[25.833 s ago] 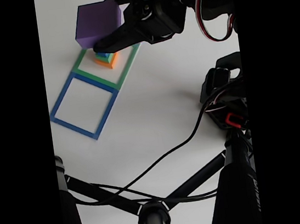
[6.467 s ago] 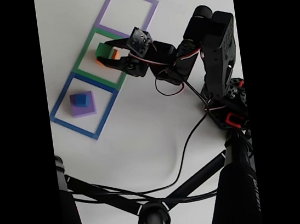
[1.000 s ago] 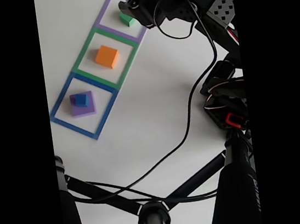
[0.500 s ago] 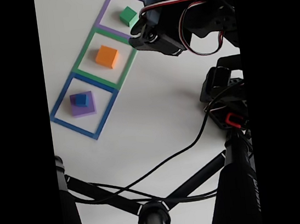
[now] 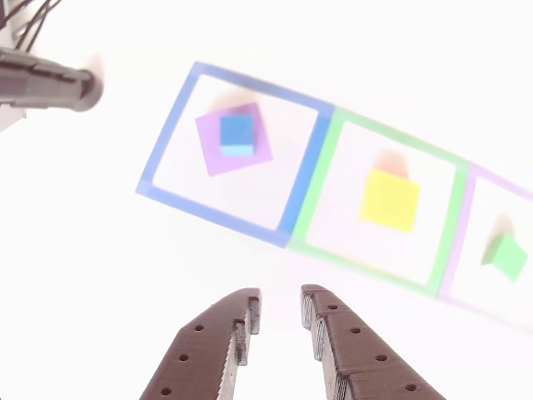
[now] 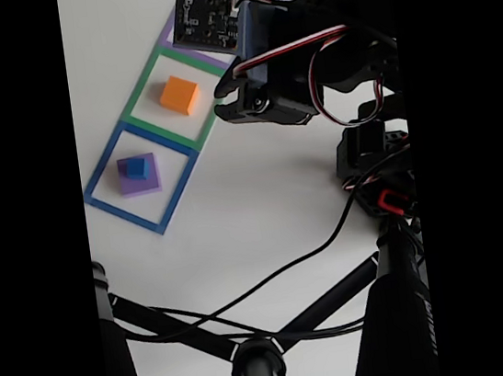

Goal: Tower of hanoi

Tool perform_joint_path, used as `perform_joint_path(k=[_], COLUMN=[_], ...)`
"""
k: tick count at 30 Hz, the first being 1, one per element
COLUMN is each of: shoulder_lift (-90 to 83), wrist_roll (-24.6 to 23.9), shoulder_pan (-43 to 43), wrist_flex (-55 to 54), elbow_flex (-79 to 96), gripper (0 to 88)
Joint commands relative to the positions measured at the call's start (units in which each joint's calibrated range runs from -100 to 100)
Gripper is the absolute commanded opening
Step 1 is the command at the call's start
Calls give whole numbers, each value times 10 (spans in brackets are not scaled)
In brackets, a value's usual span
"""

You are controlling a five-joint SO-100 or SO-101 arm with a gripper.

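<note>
In the other view, the purple block (image 5: 208,152) lies inside the blue square outline with the small blue cube (image 5: 236,133) on top of it. The orange-yellow block (image 5: 390,200) sits alone in the green outline. The green block (image 5: 505,255) sits alone in the purple outline at the right edge. My gripper (image 5: 281,300) hovers on the near side of the outlines, slightly open, with nothing between its brown fingers. In the fixed view the gripper (image 6: 223,110) hangs by the green outline's right edge, near the orange-yellow block (image 6: 179,95). The purple block (image 6: 146,183) and blue cube (image 6: 137,167) are at lower left. The arm hides the green block there.
Three flat square outlines run in a row: blue (image 6: 101,175), green (image 6: 142,96) and purple (image 5: 460,225). Black stand legs (image 6: 178,332) and a black cable (image 6: 280,263) cross the lower table. The arm's base (image 6: 380,180) stands at the right. A black rod (image 5: 46,79) shows at upper left.
The gripper let go of the green block in the purple outline and drew back toward the green outline's right edge. The arm now covers the green block in the fixed view.
</note>
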Motion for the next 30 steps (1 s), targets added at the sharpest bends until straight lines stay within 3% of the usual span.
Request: perform_joint_path(k=[1,7,15,22,30], shoulder_lift=[-32,-108,-73,92,280], wrist_roll=[0,0,0,0,0], shoulder_pan=[-4,25,37,36,19], wrist_flex=[-96,-383,-831,-1137,-1347], elbow_flex=[90,387,686,777,768], gripper=[102,249,287,307,307])
